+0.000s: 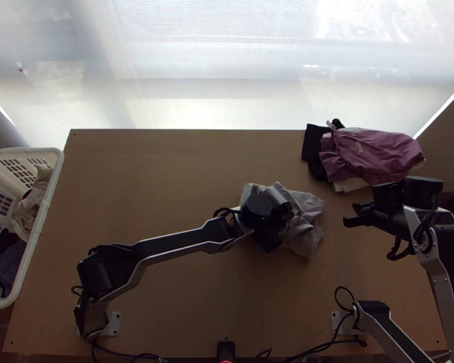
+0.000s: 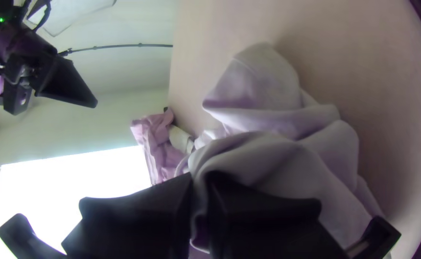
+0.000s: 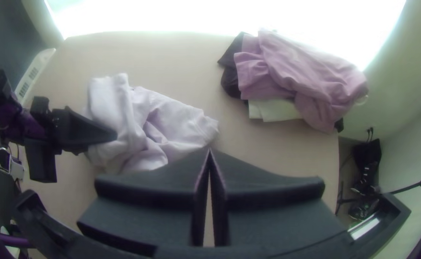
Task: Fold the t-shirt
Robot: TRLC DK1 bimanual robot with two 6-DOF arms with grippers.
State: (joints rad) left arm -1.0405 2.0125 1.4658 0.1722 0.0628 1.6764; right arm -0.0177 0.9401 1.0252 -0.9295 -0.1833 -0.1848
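1. The wooden bench (image 1: 166, 172) carries the clothes; in the top view, the feet of both arms are standing at its near side.
2. A white plastic basket (image 1: 40, 225) is beside the left edge of the bench. Inside it are a beige cloth (image 1: 27, 209) and some dark cloth (image 1: 9, 260).
3. The right hand (image 1: 351, 215) is above the right part of the bench, apart from the shirt. Its two fingers are closed, the tips meeting, with a thin slit lower between them, and it has hold of nothing.
4. The left hand (image 1: 283, 212) is at the shirt, near the middle of the bench. Its fingers are closed on a fold of the cloth, which is pinched between them; which part of the shirt this is, I cannot tell.
5. The light grey t-shirt (image 1: 308, 207) lies bunched under and around the left hand, with many loose folds.
6. Farther, at the far right corner, there is a heap of clothes: a pink cloth (image 1: 378, 151) on top, with a black cloth (image 1: 313, 142) and a white cloth (image 1: 350, 184) coming out from under it.
7. Behind the bench is a bright window (image 1: 227, 60).
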